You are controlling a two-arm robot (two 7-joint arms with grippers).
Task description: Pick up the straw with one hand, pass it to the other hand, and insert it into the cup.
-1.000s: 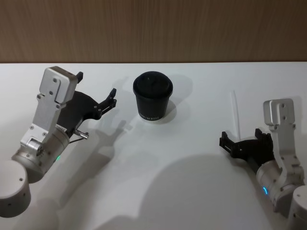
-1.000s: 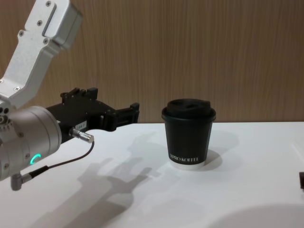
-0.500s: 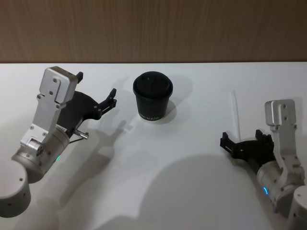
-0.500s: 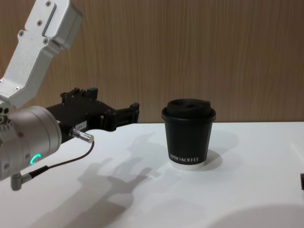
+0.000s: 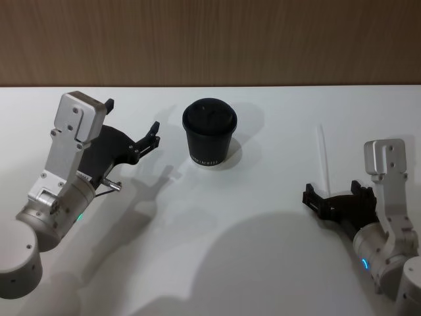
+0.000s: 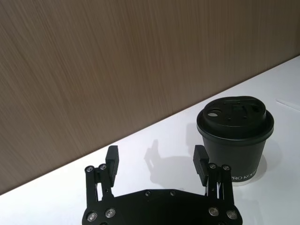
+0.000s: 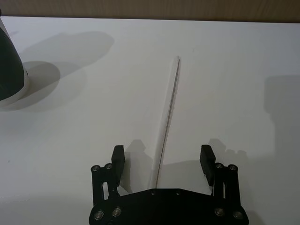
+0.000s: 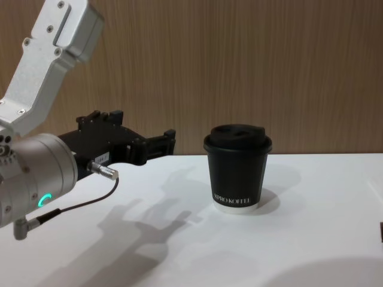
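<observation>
Two pincers, both spread wide, and neither has a grip on anything. The straw (image 5: 323,155) lies flat on the white counter (image 5: 276,105) out on the right, well apart from the cup (image 5: 209,131). The right pincer (image 5: 332,191) sits at the straw's near end, which runs in between its open fingers. The left pincer (image 5: 133,115) hangs on the left, near the lidded cup and pointing towards it.

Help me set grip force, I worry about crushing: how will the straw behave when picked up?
The straw looks thin, so it is probably very light and may flatten under a hard squeeze. It lies flat on the smooth white table, so a nudge from the right gripper would likely roll it.
</observation>
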